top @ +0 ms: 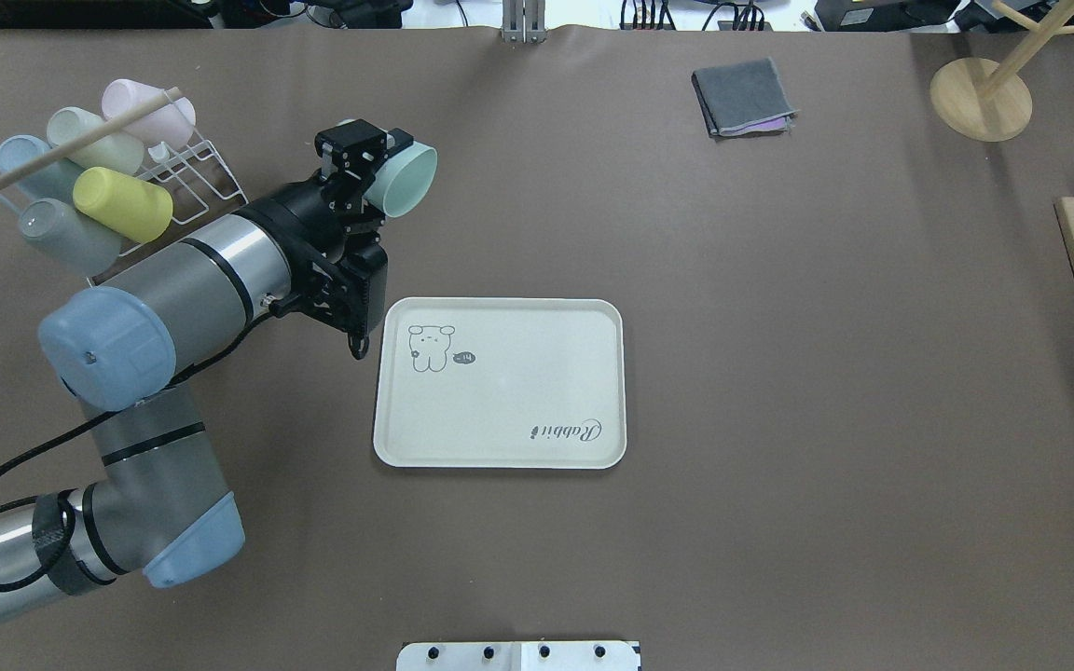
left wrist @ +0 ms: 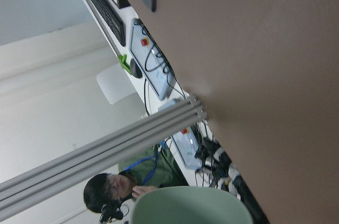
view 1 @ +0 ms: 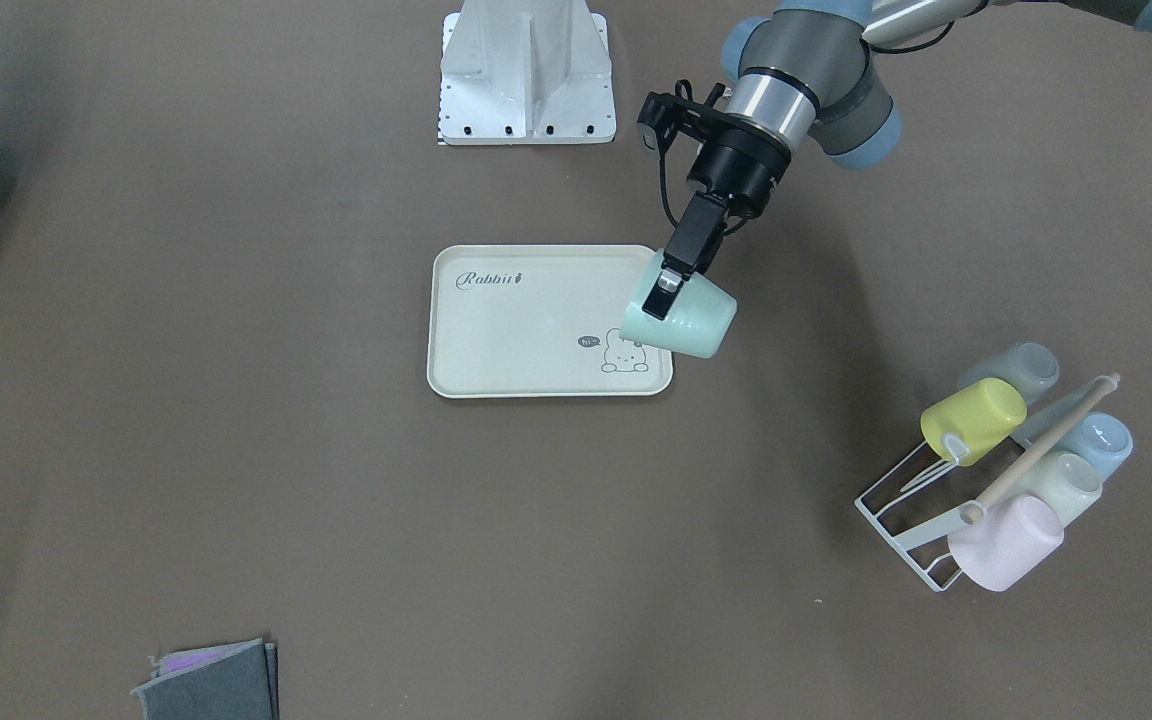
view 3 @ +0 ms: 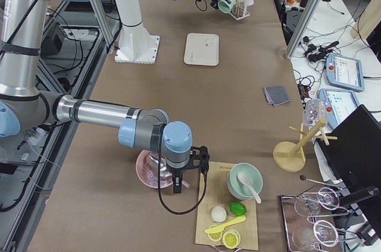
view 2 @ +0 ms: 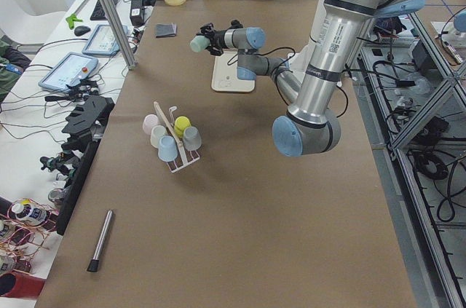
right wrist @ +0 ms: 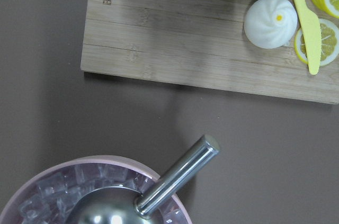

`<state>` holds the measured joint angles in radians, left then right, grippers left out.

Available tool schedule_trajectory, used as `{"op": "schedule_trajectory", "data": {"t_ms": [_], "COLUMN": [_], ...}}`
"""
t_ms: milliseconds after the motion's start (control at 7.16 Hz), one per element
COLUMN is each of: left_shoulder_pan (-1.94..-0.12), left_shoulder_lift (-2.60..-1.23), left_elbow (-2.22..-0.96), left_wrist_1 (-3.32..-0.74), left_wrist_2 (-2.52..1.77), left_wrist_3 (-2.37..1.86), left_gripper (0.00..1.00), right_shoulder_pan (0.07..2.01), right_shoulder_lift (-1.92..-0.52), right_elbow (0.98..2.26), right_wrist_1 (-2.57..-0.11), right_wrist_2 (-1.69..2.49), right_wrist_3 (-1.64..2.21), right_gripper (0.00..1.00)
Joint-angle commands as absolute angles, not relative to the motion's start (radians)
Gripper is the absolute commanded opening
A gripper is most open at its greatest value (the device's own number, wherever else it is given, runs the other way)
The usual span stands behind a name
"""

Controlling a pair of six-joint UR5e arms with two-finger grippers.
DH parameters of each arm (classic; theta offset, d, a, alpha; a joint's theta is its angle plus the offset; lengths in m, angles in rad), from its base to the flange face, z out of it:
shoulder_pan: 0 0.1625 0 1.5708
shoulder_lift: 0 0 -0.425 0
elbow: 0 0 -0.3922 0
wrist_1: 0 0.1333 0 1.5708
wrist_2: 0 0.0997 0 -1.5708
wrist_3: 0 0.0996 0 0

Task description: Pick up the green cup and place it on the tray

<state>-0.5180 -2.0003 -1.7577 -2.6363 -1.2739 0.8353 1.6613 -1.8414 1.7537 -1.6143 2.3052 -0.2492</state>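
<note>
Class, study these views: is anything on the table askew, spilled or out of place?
Only the green cup: it is tipped on its side in the air, gripped around the body by the left end effector, not standing on the tray. Nothing looks spilled or damaged.

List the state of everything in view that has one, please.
green cup, tipped sideways in the air, not on the tray.
left gripper, shut on green cup.
tray, lying flat, empty.
cup rack, holding five cups.
right gripper, above ice bowl; open or shut, cannot tell.
</note>
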Motion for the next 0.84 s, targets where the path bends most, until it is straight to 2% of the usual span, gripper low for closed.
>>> {"op": "schedule_trajectory", "data": {"t_ms": [0, 279, 698], "left_shoulder_pan": [-0.463, -0.446, -0.442], "left_shoulder_lift": [-2.037, -2.092, -2.108], "left_elbow": [-1.674, -1.496, -1.349], "left_wrist_1": [-2.772, -2.961, -3.192], "left_wrist_2": [-1.423, -1.533, -1.559], "left_wrist_3": [0.425, 0.008, -0.097], "left_gripper": [0.21, 0.17, 0.18], "right_shoulder_pan": [1.661, 1.661, 1.661], "right_shoulder_lift": [-1.842, -1.841, -1.844], "right_elbow": [1.75, 1.749, 1.746], "right_wrist_1": [-1.62, -1.618, -1.621], "right_wrist_2": [2.306, 2.306, 2.307], "right_wrist_3": [-0.25, -0.25, -0.25], "right_gripper": [1.0, 1.0, 1.0]}}
